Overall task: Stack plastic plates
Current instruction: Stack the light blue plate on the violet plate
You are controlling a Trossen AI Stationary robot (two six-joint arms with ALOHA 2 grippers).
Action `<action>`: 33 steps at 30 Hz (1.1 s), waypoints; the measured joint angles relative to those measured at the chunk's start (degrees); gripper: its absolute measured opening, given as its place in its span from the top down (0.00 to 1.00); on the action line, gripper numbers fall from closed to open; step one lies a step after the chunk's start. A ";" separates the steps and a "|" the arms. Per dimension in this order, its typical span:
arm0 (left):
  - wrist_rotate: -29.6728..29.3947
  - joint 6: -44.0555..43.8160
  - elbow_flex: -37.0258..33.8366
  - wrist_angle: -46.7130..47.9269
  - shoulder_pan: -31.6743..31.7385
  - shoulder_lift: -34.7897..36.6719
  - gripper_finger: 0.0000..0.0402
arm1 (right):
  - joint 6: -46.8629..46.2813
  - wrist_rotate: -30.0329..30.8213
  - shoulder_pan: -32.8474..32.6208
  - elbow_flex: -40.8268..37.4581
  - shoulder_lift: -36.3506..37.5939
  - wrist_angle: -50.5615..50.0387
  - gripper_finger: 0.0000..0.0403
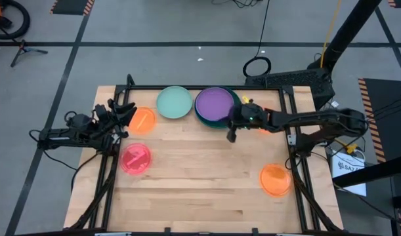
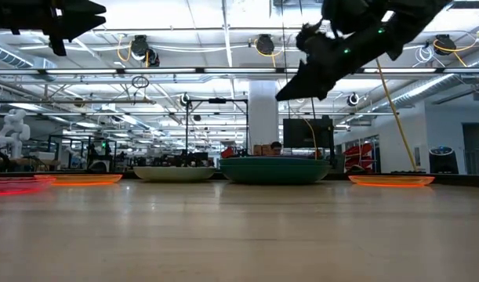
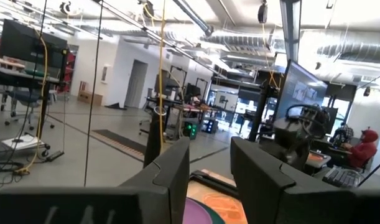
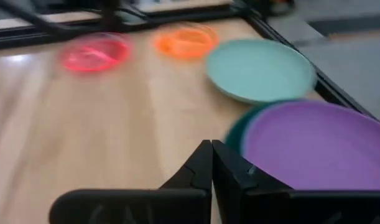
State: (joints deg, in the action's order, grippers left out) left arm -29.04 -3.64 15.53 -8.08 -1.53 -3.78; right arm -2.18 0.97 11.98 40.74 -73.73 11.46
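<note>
A purple plate [image 1: 215, 103] lies on top of a dark green plate [image 1: 234, 98] at the table's far middle. A mint plate [image 1: 174, 103] rests flat to its left. A small orange plate [image 1: 142, 120] and a pink one [image 1: 135, 158] lie at the left, and another orange plate [image 1: 275, 179] at the near right. My right gripper [image 1: 232, 136] hangs shut above the near right edge of the purple plate [image 4: 314, 143], touching nothing. My left gripper [image 1: 129, 113] waits open and raised at the table's left edge, beside the small orange plate.
A further orange plate [image 1: 262, 128] peeks out from under my right arm. Black frame rails [image 1: 187, 88] run along the table's far edge and both sides. Bare wood [image 1: 200, 177] fills the middle and near part of the table.
</note>
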 joint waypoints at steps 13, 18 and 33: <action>0.11 -10.13 0.00 -7.82 -0.01 -16.81 0.70 | 12.45 -4.20 -3.97 -7.88 11.21 9.88 1.00; -0.52 -12.26 0.00 -14.69 -0.01 -26.63 0.70 | 15.02 -8.86 -3.97 -7.88 15.47 10.65 1.00; -1.01 -21.82 20.58 11.88 9.11 -51.15 0.70 | 15.40 -10.23 -3.97 -7.86 25.44 3.91 1.00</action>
State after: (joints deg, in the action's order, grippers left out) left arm -30.04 -25.47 36.11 3.80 7.58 -54.93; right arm 13.23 -9.26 8.01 32.88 -48.29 15.36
